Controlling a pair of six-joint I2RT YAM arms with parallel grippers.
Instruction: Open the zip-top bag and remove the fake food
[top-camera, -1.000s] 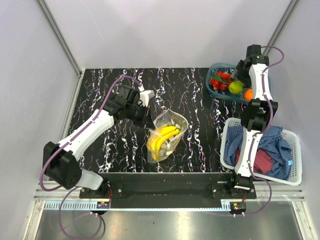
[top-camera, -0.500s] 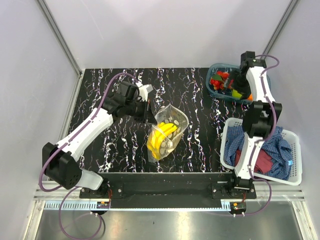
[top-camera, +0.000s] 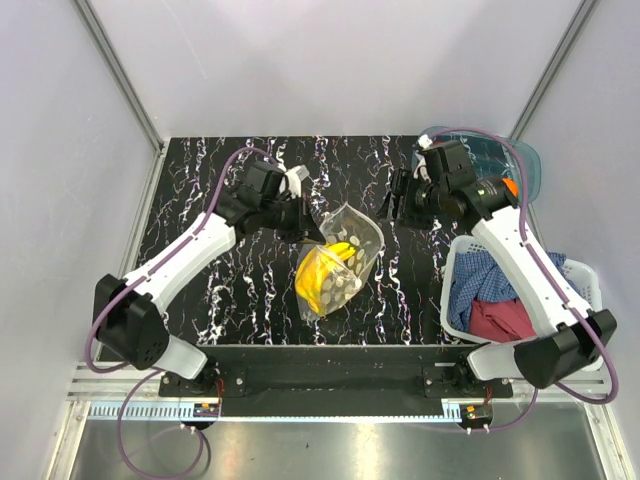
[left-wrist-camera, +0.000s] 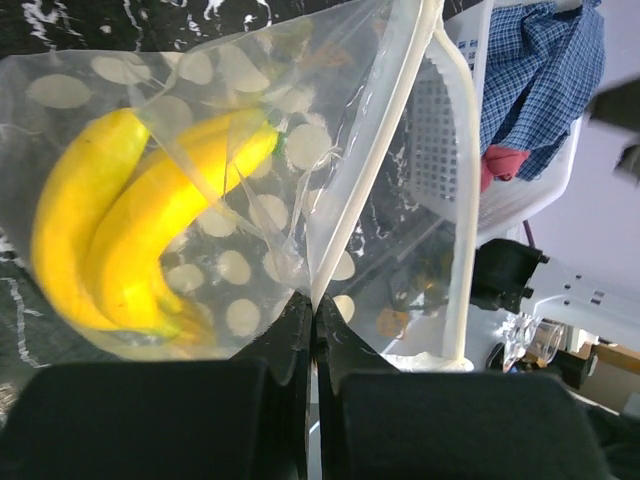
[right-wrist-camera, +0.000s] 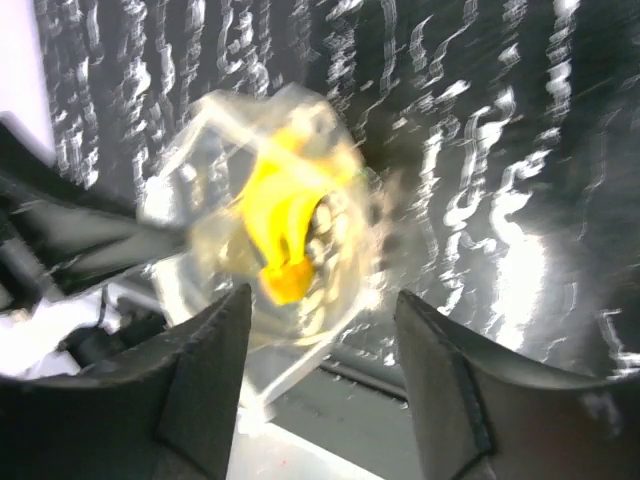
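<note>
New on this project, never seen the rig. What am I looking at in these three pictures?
Two robot arms are bolted at the near edge of the table. The wide picture looks down from above and behind them; the other two come from a camera on each wrist. The left gripper is shut on the edge of a clear dotted zip-top bag with a bunch of yellow bananas inside. The right gripper is open and empty, facing the bag. At the right stand a teal tray and a white basket of cloths.
</note>
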